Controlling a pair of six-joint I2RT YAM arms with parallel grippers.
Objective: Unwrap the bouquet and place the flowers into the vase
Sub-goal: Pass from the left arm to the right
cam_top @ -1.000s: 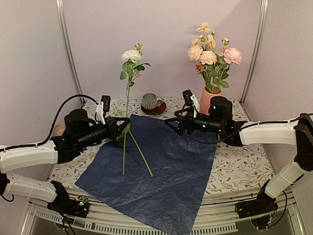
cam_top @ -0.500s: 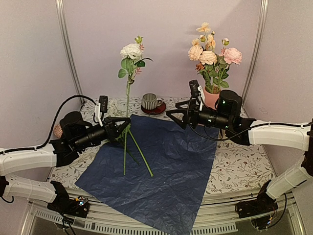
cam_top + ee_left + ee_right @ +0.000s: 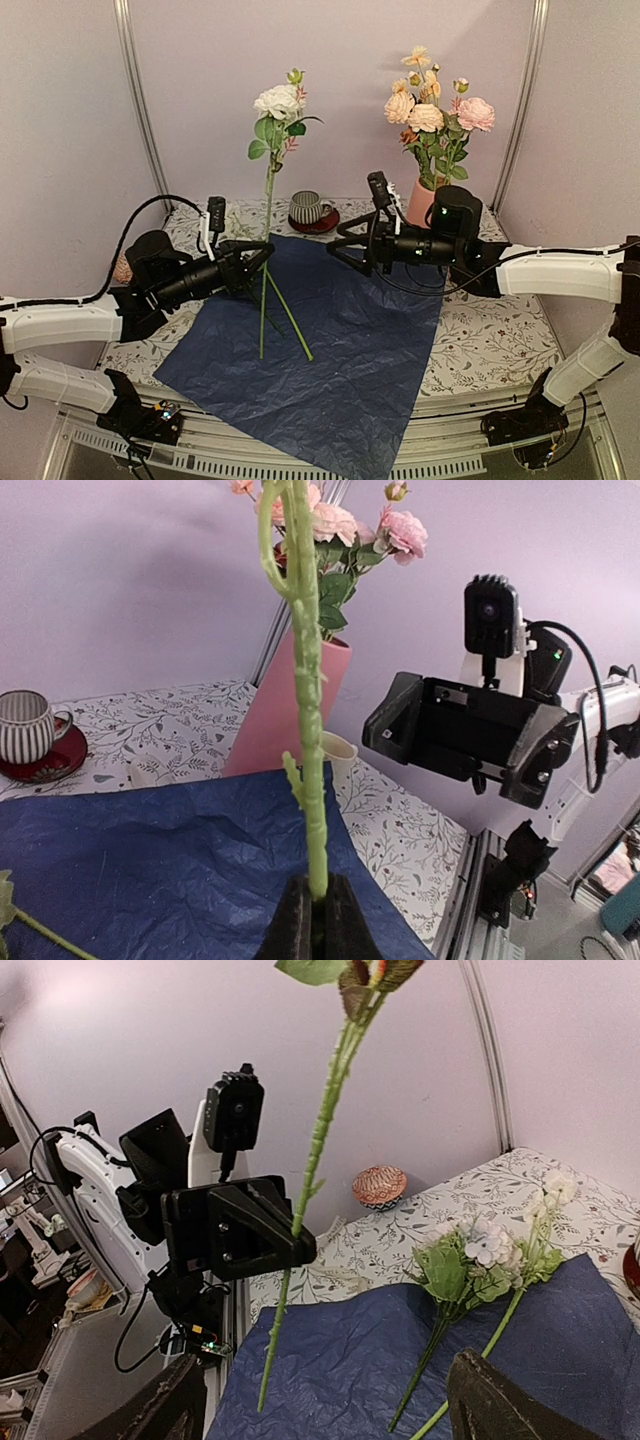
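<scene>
Gripping: my left pincer (image 3: 256, 262) is clenched on one flower stem (image 3: 267, 215), its fingers (image 3: 298, 925) pressed together on the stem's lower part, left of centre in the top view.
Other pincer: my right pincer (image 3: 346, 245) is spread wide and holds nothing. It sits at the centre of the top view, facing the stem with a gap between them.
Around: crinkled blue paper (image 3: 340, 340) lies flat on the floral-patterned surface (image 3: 490, 345) under both pincers. More flowers (image 3: 470, 1255) lie on the paper, at the right of the right wrist view. A striped cup (image 3: 304, 207) on a red saucer (image 3: 318, 227) stands behind the paper at upper centre. A cream mug (image 3: 340, 755) sits just beside the vase foot. A patterned ball (image 3: 121, 265) rests near the left edge.
In the way: my right pincer and its arm lie between the stem and the vase (image 3: 420, 200), and the arm covers the vase's lower part in the top view.
Vase: salmon pink and upright, right of centre in the upper frame, already carrying peach, cream and pink blooms (image 3: 432, 110).
Look: the stem is green and knobbly with a short side shoot. It is topped by a white bloom (image 3: 278, 101), a small bud and green leaves.
Axis: the stem stands close to vertical, bloom up and cut end down over the paper. I cannot tell whether the tip touches the paper.
</scene>
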